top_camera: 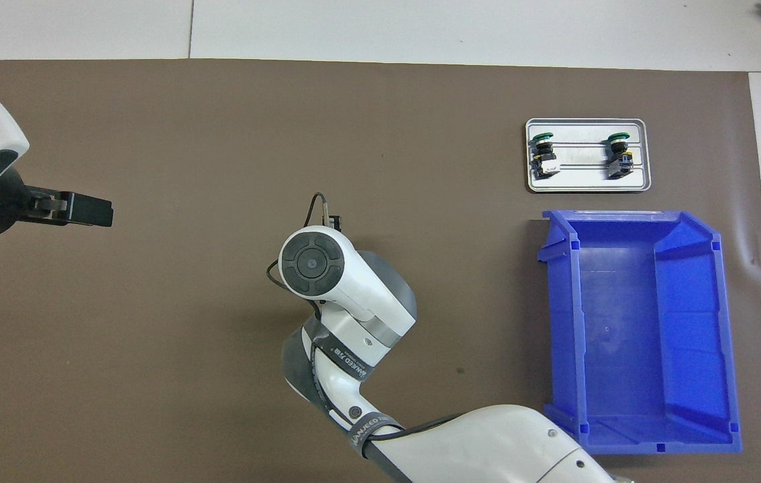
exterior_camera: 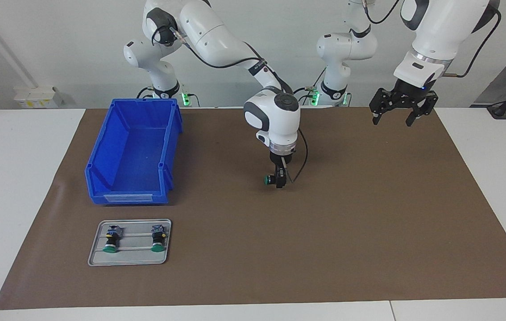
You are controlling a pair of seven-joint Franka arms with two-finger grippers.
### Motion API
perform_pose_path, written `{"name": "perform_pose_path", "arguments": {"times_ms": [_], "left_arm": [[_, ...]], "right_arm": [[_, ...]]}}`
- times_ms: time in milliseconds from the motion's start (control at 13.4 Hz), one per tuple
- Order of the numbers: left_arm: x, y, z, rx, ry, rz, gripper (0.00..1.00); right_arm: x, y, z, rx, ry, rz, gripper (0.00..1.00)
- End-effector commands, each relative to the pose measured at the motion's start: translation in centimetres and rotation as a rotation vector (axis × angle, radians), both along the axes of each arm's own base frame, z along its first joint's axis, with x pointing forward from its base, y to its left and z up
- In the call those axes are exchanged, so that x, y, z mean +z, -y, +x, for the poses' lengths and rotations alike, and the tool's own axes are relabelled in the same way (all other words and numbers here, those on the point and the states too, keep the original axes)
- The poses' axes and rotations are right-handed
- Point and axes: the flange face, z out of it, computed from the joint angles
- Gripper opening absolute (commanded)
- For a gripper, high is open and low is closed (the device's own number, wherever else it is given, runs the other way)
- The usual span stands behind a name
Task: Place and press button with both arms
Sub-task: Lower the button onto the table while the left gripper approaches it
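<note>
Blue bin (exterior_camera: 133,154) open-topped and holding nothing visible, toward the right arm's end of the brown mat (exterior_camera: 369,223). Just beside it, farther from the robots, a grey tray (exterior_camera: 130,259) carrying two green-capped buttons (exterior_camera: 111,240) (exterior_camera: 158,238), each lying on its side, apart from one another, caps pointing away from the robots. Third button (exterior_camera: 271,179) down at mat level near the middle of the table, at the tips of the right gripper (exterior_camera: 279,179), which points straight down; cannot tell from either view whether those fingers clamp it or stand off it. Left gripper (exterior_camera: 393,117) raised over the mat toward the left arm's end, fingers spread wide, holding nothing.
</note>
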Motion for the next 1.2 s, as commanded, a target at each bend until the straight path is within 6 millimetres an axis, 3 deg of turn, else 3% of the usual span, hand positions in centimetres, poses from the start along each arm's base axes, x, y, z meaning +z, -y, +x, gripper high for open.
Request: {"name": "perform_pose_path", "arguments": {"times_ms": [0,224,374,673,898,1122], "left_arm": [[-0.5,0.5,-0.7,-0.09,0.018,0.008,1.0],[-1.7,1.8,-1.0,-0.283,0.038,0.002,1.0],[-3.4,3.4,-1.5,-0.384,0.072,-0.017,1.0],[-6.3,9.4,-2.5,-0.51,0.102,-0.02,1.0],[-7.9,12.0,-2.5,-0.701,0.117,-0.014,0.95],[-11.9,15.7,-2.0,-0.785,0.087,-0.049,0.88]], "right_arm": [[3.2,2.3,0.8,0.034,0.002,0.008,0.95],[6.7,6.5,1.1,0.153,0.022,-0.003,0.96],[8.5,10.4,1.7,0.221,0.016,0.009,0.96],[11.6,17.5,1.6,0.39,-0.029,-0.021,0.96],[14.3,23.2,2.5,0.538,-0.064,-0.055,0.97],[17.8,30.3,3.1,0.724,-0.039,-0.084,0.97]]}}
